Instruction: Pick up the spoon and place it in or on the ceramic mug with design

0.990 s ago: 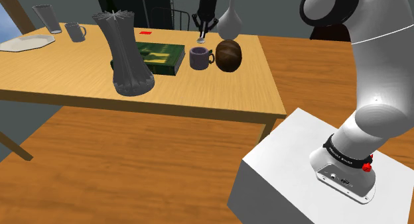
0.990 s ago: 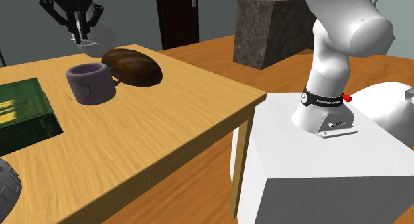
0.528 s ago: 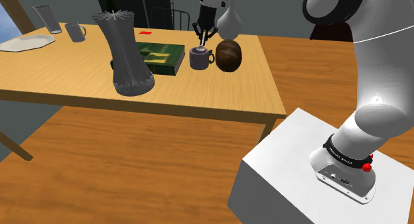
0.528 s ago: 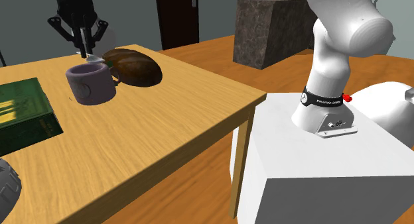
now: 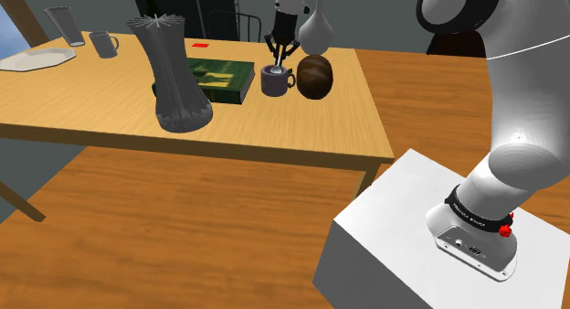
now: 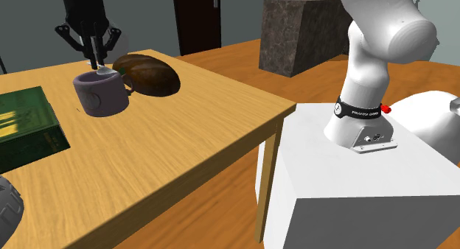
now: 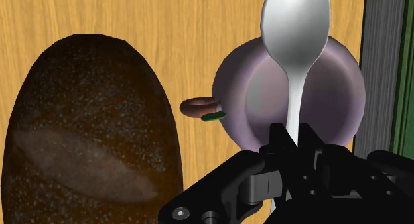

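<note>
one pale grey spoon (image 7: 295,30), clenched by its handle in the black two-finger hand (image 7: 292,146), hangs over the purple-grey ceramic mug (image 7: 232,83) on the far side of the wooden bench (image 7: 133,17), beside a dark brown oval loaf (image 7: 93,123). risk: the spoon's bowl seems to overlap the mug's rim, so on release it could tip out onto the bench. against half a second ago, hand slightly lower.

The black hand (image 7: 292,144) hides the handle end of the silver spoon (image 7: 296,30); the dark brown oval loaf (image 7: 86,136) is cut off.
</note>
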Robot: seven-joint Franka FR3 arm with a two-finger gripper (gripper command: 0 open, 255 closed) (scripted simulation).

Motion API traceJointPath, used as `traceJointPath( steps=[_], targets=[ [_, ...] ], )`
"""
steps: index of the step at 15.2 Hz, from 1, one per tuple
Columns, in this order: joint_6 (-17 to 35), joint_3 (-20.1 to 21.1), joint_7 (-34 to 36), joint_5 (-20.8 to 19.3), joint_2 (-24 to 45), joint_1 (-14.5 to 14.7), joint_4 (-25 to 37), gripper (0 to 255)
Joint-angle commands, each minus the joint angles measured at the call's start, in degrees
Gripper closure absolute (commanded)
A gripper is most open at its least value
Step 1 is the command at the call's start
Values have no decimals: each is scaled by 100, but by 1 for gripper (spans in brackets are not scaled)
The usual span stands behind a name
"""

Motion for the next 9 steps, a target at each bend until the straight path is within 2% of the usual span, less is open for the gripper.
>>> traceJointPath(
  steps=[1,2,7,9],
  targets=[
    [0,0,0,0,0,0,0,255],
    [0,0,0,0,0,0,0,0],
    [0,0,0,0,0,0,0,0],
    [-398,-5,18,-8,26,-22,422,0]
  ],
)
